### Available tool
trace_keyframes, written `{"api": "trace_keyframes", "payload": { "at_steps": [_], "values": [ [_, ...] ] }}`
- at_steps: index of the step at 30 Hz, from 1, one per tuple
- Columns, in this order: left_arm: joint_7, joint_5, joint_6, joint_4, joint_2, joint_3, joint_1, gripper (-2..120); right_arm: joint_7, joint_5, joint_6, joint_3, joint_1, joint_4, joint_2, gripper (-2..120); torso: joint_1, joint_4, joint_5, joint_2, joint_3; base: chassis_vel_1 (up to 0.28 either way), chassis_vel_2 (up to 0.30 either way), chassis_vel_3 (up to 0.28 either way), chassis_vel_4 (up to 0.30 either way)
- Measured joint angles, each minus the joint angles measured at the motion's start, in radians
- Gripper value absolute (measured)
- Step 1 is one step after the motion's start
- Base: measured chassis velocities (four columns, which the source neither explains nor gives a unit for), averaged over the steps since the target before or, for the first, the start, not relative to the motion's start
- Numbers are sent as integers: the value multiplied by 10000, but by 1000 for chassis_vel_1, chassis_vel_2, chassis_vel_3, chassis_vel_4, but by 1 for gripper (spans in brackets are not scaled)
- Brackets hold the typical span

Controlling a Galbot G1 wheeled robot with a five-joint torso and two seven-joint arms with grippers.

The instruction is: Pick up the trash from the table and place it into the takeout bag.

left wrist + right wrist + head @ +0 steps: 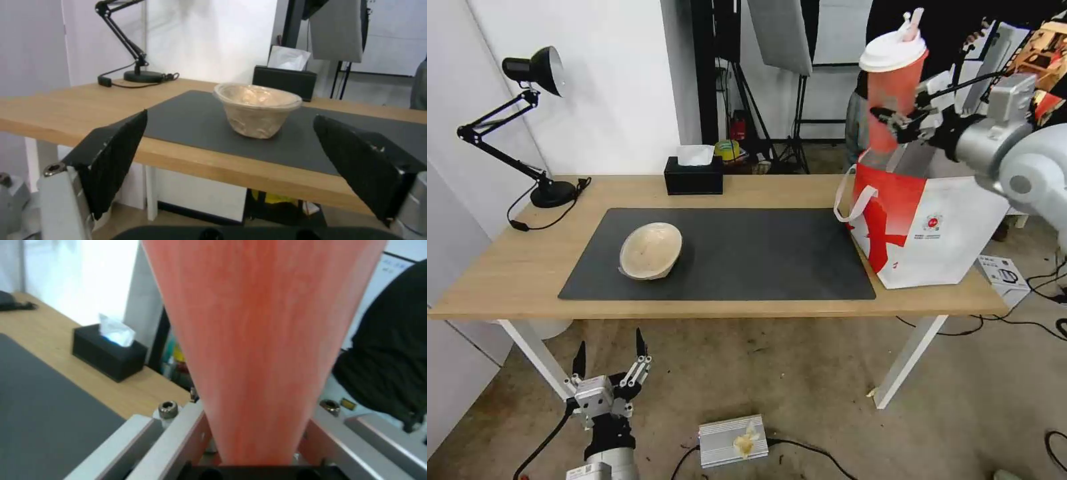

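Right tool (894,120) is clenched on the red cup (892,87), held high above the mouth of the bag (934,220) at the worktop's (760,190) right end. Risks: a release off-centre hits the bag's rim and tips; the lid may pop and spill. Left tool (610,363) hangs released below the worktop edge; beige bowl (650,250) lies upright on the mat (747,253). Bag's round logo (932,223) text is too small to read.

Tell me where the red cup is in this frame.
In the head view the red paper cup is upright in the air at the right, shut in the right tool directly above the open takeout bag.
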Motion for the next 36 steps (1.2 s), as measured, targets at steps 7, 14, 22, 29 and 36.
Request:
{"api": "trace_keyframes", "payload": {
  "at_steps": [7, 14, 22, 29, 36],
  "values": [
    [2, 9, 3, 115, -4, -26, -42, 100, -212, -525, 283, -6, 61, -657, 106, 6, 0, 0, 0, 0, 2, 0, 0, 0, 0],
    [1, -7, 0, 140, 0, -74, 6, 100, -1408, -2152, 607, 2, 228, -1744, 213, 6, 1, 0, 1, 0, 2, 0, 0, 0, 0],
    [-7, 14, -157, 232, -8, -94, 44, 100, -3693, -3582, 982, 168, 552, -2659, 250, 6, 0, 0, 0, 0, 1, 0, 0, 0, 0],
    [-13, 47, -201, 301, -12, -114, 76, 100, -5292, -4133, 1238, -1, 914, -3810, 523, 6, 0, 0, 0, 0, 1, 0, 0, 0, 0],
    [-13, 57, -213, 318, -13, -114, 82, 100, -6949, -4683, 1278, -64, 1262, -4517, 683, 6, 1, -1, 1, 0, 1, 0, 0, 0, 0]
  ]
}}
